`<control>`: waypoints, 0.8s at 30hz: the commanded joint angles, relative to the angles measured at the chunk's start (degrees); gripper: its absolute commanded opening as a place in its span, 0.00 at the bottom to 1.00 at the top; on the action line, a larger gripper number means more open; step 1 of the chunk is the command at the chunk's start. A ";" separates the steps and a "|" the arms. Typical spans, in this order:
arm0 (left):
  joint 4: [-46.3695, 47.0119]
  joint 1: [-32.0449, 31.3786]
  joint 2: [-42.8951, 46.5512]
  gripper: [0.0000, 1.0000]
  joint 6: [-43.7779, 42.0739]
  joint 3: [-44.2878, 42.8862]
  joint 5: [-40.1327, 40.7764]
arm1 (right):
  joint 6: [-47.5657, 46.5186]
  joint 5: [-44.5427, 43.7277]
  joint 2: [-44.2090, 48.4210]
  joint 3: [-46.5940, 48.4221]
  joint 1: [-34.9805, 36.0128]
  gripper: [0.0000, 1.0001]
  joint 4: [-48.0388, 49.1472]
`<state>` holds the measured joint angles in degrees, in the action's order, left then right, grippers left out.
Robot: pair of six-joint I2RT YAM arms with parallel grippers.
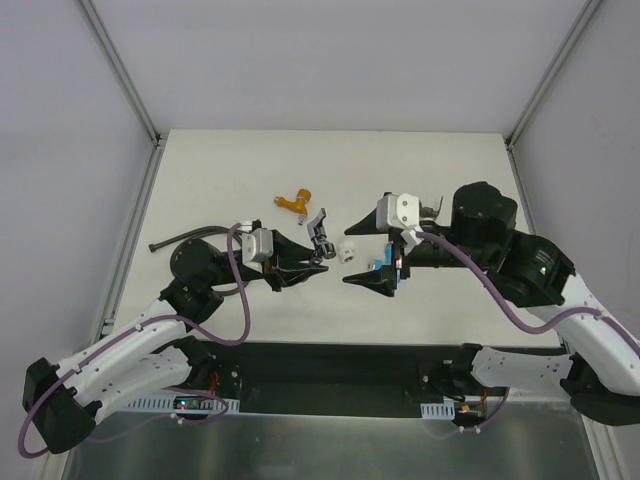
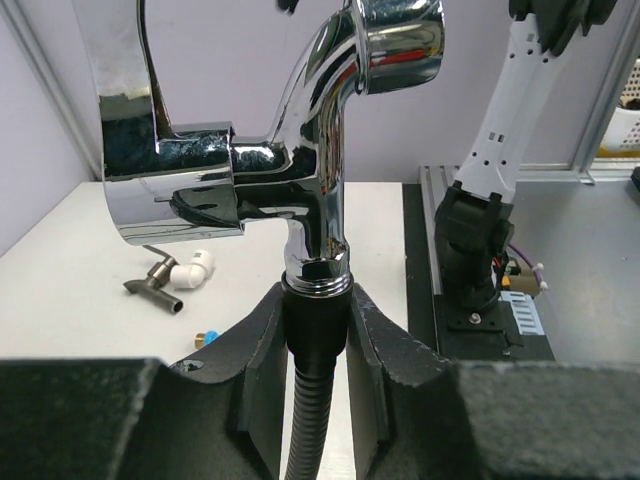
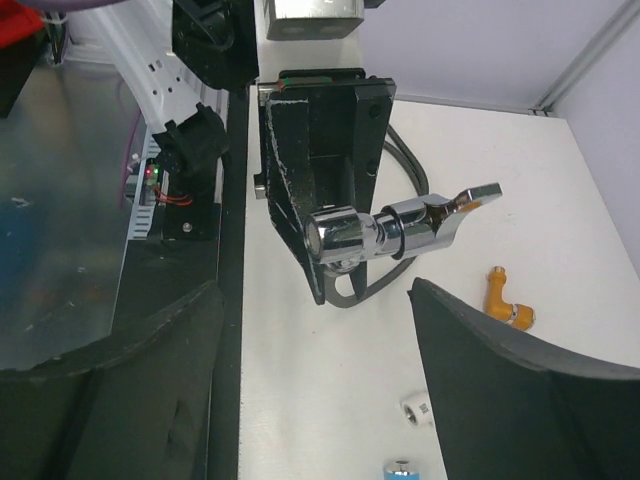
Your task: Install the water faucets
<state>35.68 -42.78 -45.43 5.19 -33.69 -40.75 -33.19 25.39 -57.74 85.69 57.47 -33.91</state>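
The chrome faucet (image 2: 300, 170) is held upright in the air over the middle of the counter (image 1: 450, 160). The left gripper (image 2: 317, 310) has its fingers (image 2: 262, 350) clamped on the black collar at the base of the chrome faucet, where the dark hose (image 1: 185, 237) joins it. The hose runs from there toward the left edge of the counter.

The orange faucet (image 1: 296, 203) lies on the counter just beyond, toward the far edge. A white elbow fitting (image 1: 347, 250) lies just right of the chrome faucet, and the blue faucet (image 1: 383, 265) lies a little more to the right, nearer the near edge. The right gripper (image 1: 358, 252) hangs over these two with its fingers (image 3: 520, 380) wide apart and nothing between them. The grey faucet (image 2: 155, 285) lies joined to another white elbow (image 2: 192, 270), further right on the counter.
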 commanded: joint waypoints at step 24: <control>1.94 -0.37 -1.68 0.00 0.26 -5.15 -7.67 | -9.00 30.42 -9.15 4.40 -8.08 0.57 4.12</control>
<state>33.47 -42.78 -47.51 5.34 -35.57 -46.35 -41.08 50.68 -66.15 87.33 49.69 -32.73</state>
